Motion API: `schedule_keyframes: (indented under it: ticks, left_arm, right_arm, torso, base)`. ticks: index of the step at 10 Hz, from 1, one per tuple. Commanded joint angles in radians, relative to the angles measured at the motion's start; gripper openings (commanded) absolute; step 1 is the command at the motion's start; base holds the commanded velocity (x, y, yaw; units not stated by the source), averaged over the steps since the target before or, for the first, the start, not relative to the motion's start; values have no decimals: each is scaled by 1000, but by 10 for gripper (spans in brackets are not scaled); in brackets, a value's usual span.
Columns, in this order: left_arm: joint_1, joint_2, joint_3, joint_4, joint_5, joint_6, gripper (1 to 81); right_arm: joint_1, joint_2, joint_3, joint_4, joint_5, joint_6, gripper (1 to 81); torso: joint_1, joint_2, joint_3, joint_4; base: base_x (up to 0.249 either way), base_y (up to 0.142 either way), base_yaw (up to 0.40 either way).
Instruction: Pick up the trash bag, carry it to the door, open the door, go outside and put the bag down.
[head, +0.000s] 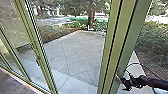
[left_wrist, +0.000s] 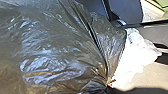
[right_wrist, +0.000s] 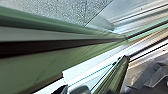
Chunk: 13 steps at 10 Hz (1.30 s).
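My right gripper (head: 125, 83) is at the right in the head view, against the edge of a thick green door frame (head: 125, 42). In the right wrist view the dark end of the right gripper (right_wrist: 73, 90) is beside the long green frame (right_wrist: 32, 65). The trash bag (left_wrist: 57, 47), dark and shiny, looms large in the left wrist view. Its folds run together at a gathered neck, where my left gripper (left_wrist: 108, 84) is shut on it. White crumpled plastic (left_wrist: 140, 52) lies against the bag.
Tall glass panes with green posts (head: 37, 50) stand at the left. Beyond them lies a paved yard (head: 75, 55), with bushes (head: 155, 37) at its right and a tree trunk (head: 91, 17) farther back. A floor track (right_wrist: 150, 42) crosses the right wrist view.
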Motion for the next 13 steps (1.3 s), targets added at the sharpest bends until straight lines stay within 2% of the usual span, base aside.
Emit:
schedule_keyframes:
  ticks: [1,3,6,8,11,13]
  left_arm:
    - [-19,-4,4,-6,82,11,10]
    - [-17,-4,4,-4,82,12,10]
    - [-16,-3,5,-4,82,12,10]
    - [-16,1,5,-4,82,12,10]
    - [-16,1,5,-4,82,13,10]
    - [-16,4,7,-4,82,13,10]
  right_arm:
    - [217,-57,15,-12,-17,9,811]
    - [260,-100,53,-50,-31,11,811]
    - [330,-148,76,-180,-72,11,811]
    - [361,-179,128,-242,-95,11,811]
    - [402,-228,208,-294,-100,11,811]
    - [442,-269,272,-316,-137,11,811]
  torso:
    - [0,0,0,0]
    - [0,0,0,0]
    - [-2,0,-1,0]
    - [-2,0,-1,0]
    - [-2,0,-1,0]
    - [-2,0,-1,1]
  base:
    - [0,0,0]
    - [0,0,0]
    - [0,0,0]
    - [0,0,0]
    - [0,0,0]
    - [0,0,0]
